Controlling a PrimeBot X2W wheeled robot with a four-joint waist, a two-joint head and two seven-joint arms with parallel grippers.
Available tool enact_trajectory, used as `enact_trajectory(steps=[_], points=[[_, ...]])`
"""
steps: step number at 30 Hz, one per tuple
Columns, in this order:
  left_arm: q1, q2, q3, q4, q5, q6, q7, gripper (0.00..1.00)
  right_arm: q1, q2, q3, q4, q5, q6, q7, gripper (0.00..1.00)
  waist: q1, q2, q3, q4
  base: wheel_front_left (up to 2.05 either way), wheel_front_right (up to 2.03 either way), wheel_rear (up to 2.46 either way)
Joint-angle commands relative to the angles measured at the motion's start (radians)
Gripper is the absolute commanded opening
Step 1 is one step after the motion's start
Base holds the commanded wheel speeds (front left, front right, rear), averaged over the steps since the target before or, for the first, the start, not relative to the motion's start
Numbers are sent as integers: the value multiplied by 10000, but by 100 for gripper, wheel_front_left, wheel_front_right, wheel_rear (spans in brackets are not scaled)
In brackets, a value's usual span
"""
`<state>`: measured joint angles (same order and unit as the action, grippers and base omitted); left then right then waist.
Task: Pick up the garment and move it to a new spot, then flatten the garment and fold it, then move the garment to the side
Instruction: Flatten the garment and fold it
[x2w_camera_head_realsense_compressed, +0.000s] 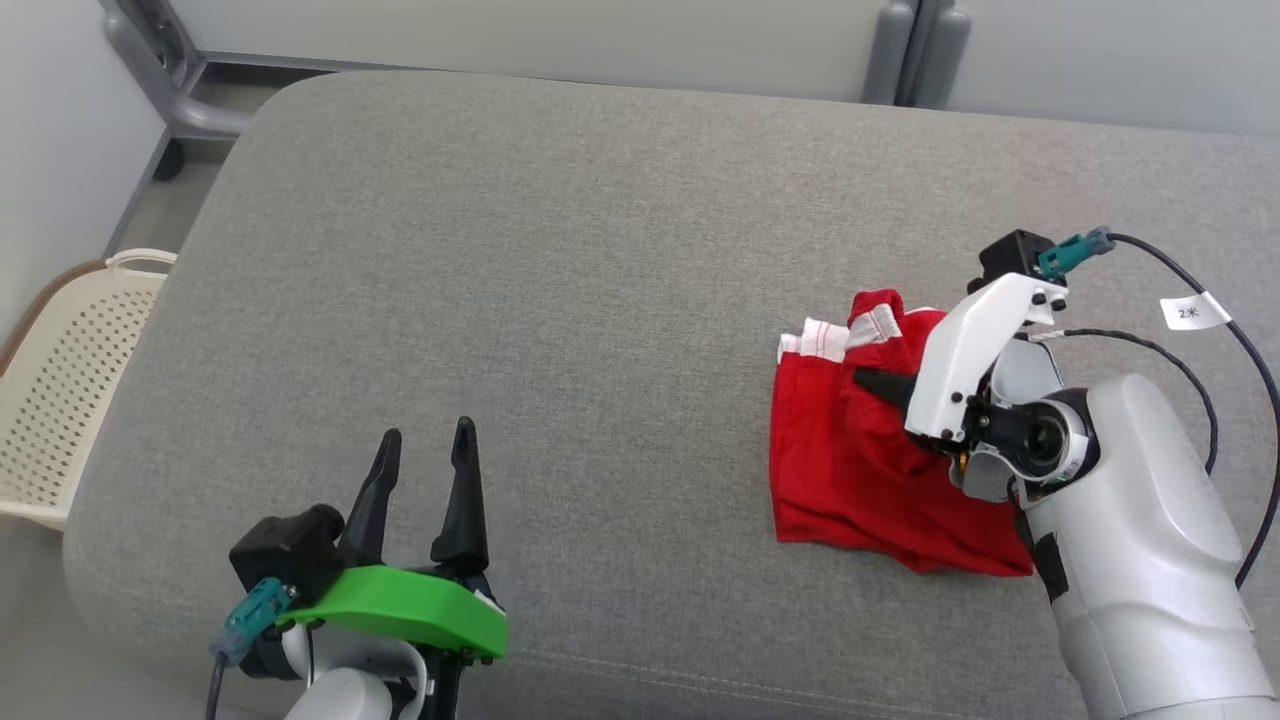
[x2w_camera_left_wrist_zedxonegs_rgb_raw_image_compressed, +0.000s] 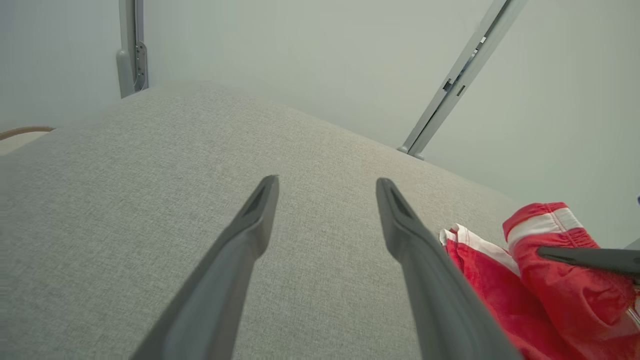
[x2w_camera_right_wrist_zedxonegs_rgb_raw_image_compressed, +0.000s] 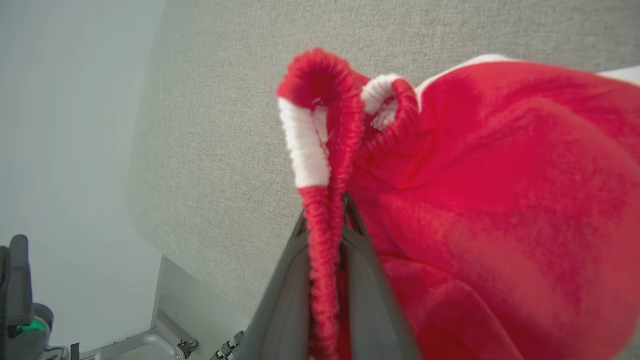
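Garment (x2w_camera_head_realsense_compressed: 860, 470) is pinched at its elastic edge by the closed right gripper (x2w_camera_right_wrist_zedxonegs_rgb_raw_image_compressed: 326, 212); left gripper (x2w_camera_head_realsense_compressed: 428, 430) is held spread, empty, over cushion (x2w_camera_head_realsense_compressed: 560, 250).

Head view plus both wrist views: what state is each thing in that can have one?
red shorts: crumpled, not flattened, lying on the grey cushion, one waistband fold raised.
right gripper: fingers shut on the shorts' elastic waistband.
left gripper: fingers open, holding nothing, over bare cushion.
cream basket: upright beside the cushion; contents not visible.
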<state>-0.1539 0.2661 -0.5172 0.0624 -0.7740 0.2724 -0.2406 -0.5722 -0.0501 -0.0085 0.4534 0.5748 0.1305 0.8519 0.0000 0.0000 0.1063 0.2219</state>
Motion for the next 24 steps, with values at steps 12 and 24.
enact_trajectory(steps=[12,24], points=[[-70,-175,-96,353,-88,-180,-108,100,-874,-16,397,1940,-1571,1,-721,100,0,0,-254,514,0,0,0],[260,150,-61,183,-54,4,12,100,-1643,-24,470,1416,-422,1,-1368,100,0,0,-753,-518,0,0,0]])
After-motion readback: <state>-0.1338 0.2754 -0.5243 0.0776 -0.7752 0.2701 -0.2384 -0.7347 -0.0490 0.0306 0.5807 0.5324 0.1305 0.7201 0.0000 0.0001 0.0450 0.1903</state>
